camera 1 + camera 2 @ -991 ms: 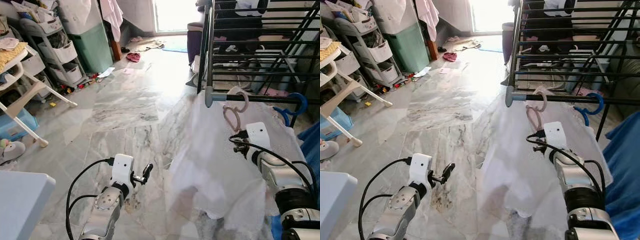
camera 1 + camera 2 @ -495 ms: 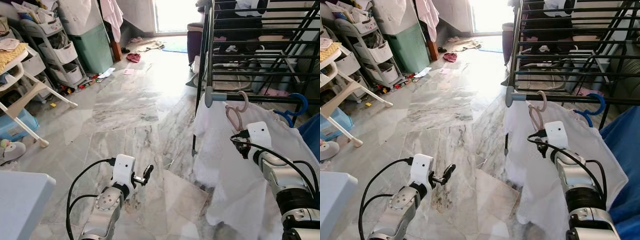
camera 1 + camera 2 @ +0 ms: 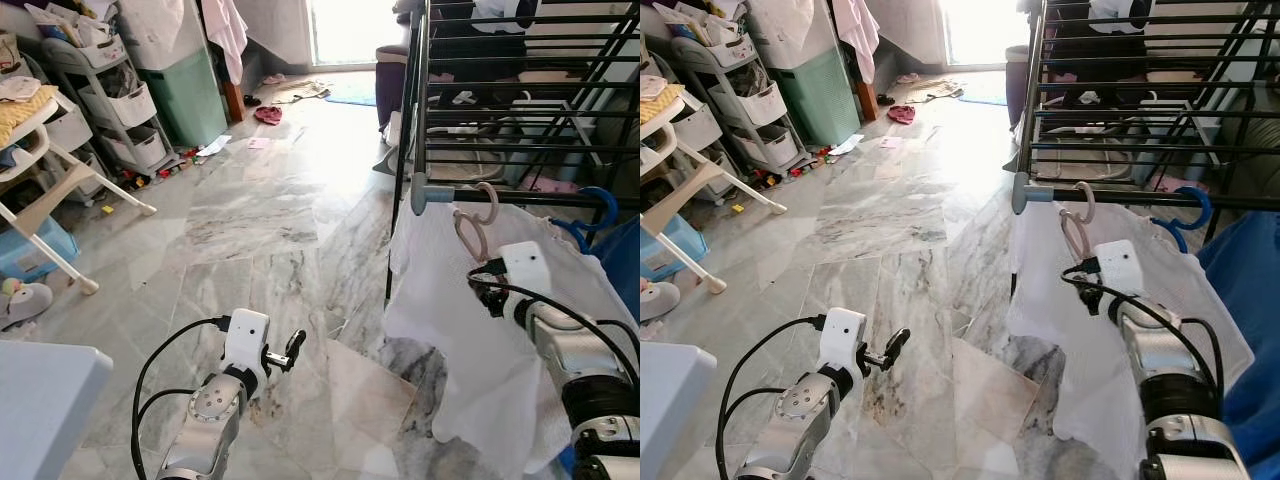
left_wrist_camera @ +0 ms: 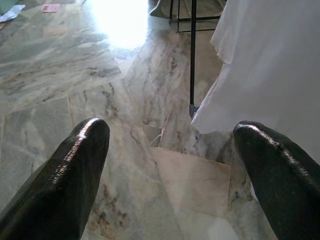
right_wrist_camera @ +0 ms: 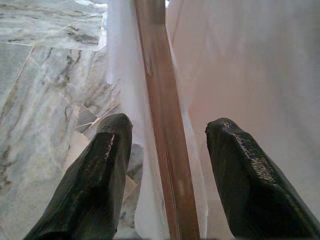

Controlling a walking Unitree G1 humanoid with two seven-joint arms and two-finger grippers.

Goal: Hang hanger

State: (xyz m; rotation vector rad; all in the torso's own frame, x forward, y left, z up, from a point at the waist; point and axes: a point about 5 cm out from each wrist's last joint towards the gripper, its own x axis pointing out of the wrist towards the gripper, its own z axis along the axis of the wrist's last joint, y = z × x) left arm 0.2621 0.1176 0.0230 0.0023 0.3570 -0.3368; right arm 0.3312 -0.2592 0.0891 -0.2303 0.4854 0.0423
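No readable text anywhere.
Storage drawers, green cabinet, drying rack and white garment carry no legible lettering, brand, number or sign; small floor items too blurred to read.

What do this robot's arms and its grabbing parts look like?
Both arms are silver metal with rounded joints, each ending in a white box-shaped wrist block with looping black cables. The left end effector and right end effector each have two long, glossy black, rounded fingers.
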